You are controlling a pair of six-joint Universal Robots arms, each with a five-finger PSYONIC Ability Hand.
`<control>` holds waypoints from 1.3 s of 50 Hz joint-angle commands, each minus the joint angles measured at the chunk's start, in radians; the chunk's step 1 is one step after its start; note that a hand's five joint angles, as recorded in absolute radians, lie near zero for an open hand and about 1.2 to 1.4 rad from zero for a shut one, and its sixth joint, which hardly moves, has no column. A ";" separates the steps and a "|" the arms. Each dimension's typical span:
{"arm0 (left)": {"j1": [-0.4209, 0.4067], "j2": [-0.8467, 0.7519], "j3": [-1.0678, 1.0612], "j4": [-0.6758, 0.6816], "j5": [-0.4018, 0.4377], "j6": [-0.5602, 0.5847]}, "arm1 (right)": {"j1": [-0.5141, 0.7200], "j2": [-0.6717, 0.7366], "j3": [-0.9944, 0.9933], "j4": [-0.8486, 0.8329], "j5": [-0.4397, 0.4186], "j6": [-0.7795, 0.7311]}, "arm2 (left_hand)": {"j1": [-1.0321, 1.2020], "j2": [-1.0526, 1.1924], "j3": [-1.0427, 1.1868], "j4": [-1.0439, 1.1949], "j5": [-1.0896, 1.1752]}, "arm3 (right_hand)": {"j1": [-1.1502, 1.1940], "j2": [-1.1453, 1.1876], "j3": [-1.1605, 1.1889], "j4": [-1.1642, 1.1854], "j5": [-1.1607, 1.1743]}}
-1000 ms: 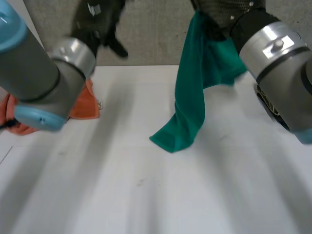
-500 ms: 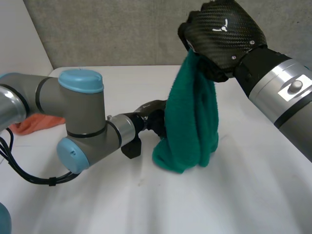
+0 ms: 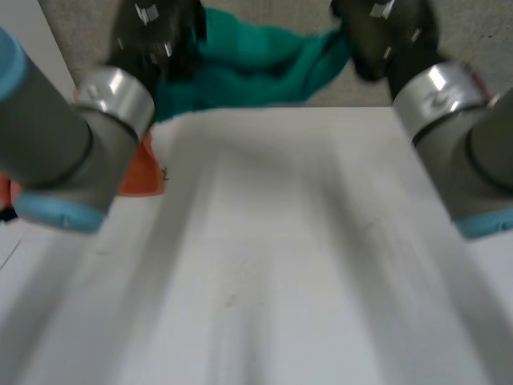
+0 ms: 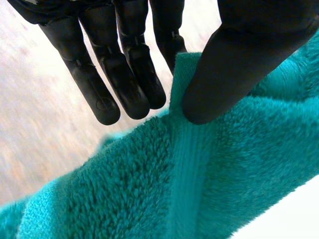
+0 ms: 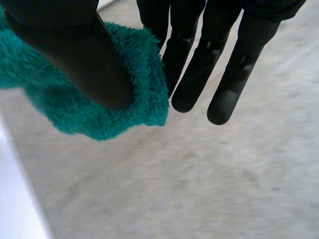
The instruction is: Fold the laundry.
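A teal towel (image 3: 248, 68) is stretched in the air between my two hands, above the far edge of the white table (image 3: 272, 257). My left hand (image 3: 156, 36) pinches one end of it: in the left wrist view the thumb (image 4: 239, 64) presses the towel (image 4: 174, 184) against a straight finger (image 4: 167, 35). My right hand (image 3: 389, 32) holds the other end. The right wrist view has its thumb (image 5: 75, 55) clamping a corner of the towel (image 5: 124, 104) against the fingers (image 5: 192, 74).
An orange cloth (image 3: 138, 170) lies bunched at the table's left edge, partly behind my left arm (image 3: 64, 152). A grey wall (image 3: 280, 92) stands behind the table.
The left hand, open a second ago, reached to the hanging towel and pinched it. Both hands have since spread the towel out sideways, lifting it off the table.
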 commanded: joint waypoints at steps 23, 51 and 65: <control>0.052 0.049 -0.396 -0.215 -0.007 0.149 | 0.000 0.055 0.444 0.128 -0.028 -0.048 | -0.602 -0.651 -0.644 -0.653 -0.584 | 0.293 0.224 0.208 0.202 0.243; 0.076 -0.238 -0.211 -0.199 0.075 0.198 | 0.001 0.044 0.487 0.120 -0.038 -0.027 | -0.654 -0.703 -0.697 -0.705 -0.636 | 0.293 0.224 0.208 0.202 0.243; 0.048 -0.475 0.117 -0.467 0.021 0.302 | -0.012 0.054 0.486 0.115 -0.038 -0.028 | -0.484 -0.533 -0.527 -0.535 -0.466 | 0.293 0.224 0.208 0.202 0.243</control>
